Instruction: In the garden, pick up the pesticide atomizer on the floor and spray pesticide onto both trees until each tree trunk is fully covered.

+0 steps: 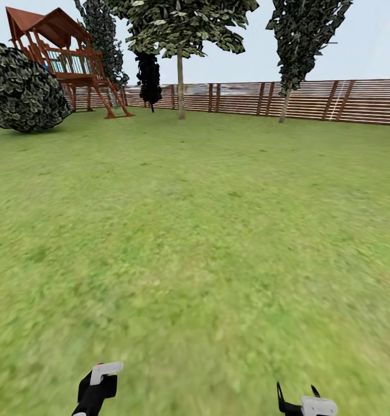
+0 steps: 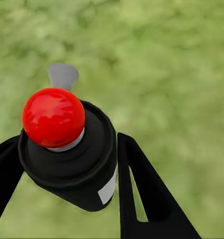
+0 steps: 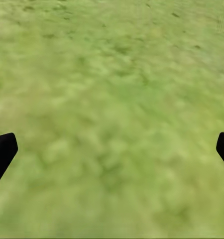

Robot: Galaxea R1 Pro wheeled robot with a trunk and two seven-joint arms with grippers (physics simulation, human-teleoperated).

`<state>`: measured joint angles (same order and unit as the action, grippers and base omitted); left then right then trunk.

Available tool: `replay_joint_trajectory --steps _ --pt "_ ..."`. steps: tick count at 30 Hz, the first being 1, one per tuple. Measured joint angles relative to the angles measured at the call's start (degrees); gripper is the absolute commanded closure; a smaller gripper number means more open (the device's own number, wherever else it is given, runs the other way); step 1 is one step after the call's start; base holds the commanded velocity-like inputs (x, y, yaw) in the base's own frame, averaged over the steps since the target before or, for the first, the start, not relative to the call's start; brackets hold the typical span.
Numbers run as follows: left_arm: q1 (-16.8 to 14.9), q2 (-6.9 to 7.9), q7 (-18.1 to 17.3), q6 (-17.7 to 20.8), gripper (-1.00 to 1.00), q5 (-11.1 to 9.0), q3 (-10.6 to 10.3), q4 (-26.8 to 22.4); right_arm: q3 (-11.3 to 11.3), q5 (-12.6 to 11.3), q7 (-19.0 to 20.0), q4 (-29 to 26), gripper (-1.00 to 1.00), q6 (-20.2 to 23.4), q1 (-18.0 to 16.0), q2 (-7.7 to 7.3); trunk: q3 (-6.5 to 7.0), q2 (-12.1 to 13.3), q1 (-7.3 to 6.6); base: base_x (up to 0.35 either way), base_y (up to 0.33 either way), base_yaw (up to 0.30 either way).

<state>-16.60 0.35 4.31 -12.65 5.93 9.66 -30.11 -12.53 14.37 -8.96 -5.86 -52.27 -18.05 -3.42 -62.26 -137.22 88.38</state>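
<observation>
Atomizer [image 2: 67, 149] is gripped between left gripper [image 2: 67, 164] fingers; right gripper [image 3: 112, 149] spread empty; trees [image 1: 181, 86] distant, unsprayed.

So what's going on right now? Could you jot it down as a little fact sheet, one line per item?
Place: lawn with a slatted wooden fence at the far end
Left gripper: shut on the spray bottle, a black bottle with a red cap
Right gripper: open, nothing between its fingers, grass below
Trees: two pale trunks by the fence, one near the middle, one further right
Distance to trees: both far off across the grass
Other things: wooden play tower and round bush at the left
</observation>
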Motion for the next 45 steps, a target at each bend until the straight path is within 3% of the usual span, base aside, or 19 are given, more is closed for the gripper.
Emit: replay_joint_trajectory --steps 2,5,16,25,45 --pt "0.00 0.00 0.00 0.00 1.00 -0.04 0.00 0.08 0.05 0.01 0.09 2.66 -1.00 -5.66 0.22 0.01 0.00 0.00 0.00 0.340 0.102 0.000" --pt "0.02 0.00 0.00 0.00 1.00 -0.05 -0.03 0.15 0.05 -0.03 0.08 3.75 -1.00 -7.41 0.28 0.14 0.00 0.00 0.00 0.340 0.102 0.000" --pt "0.02 0.00 0.00 -0.01 1.00 -0.05 0.01 0.24 0.00 -0.04 0.00 3.97 -1.00 -7.67 0.29 0.52 0.00 0.00 0.00 0.340 0.097 0.011" --pt "0.06 -0.06 0.00 -0.09 1.00 -0.04 -0.04 0.16 -0.01 -0.04 0.00 3.93 -1.00 -7.67 0.29 0.61 0.00 0.00 0.00 0.339 0.093 0.225" --pt "0.01 -0.09 0.00 -0.01 1.00 -0.05 -0.04 -0.02 -0.04 0.05 -0.07 4.53 -1.00 -7.57 0.88 0.52 0.00 0.00 0.00 0.340 0.042 0.003"
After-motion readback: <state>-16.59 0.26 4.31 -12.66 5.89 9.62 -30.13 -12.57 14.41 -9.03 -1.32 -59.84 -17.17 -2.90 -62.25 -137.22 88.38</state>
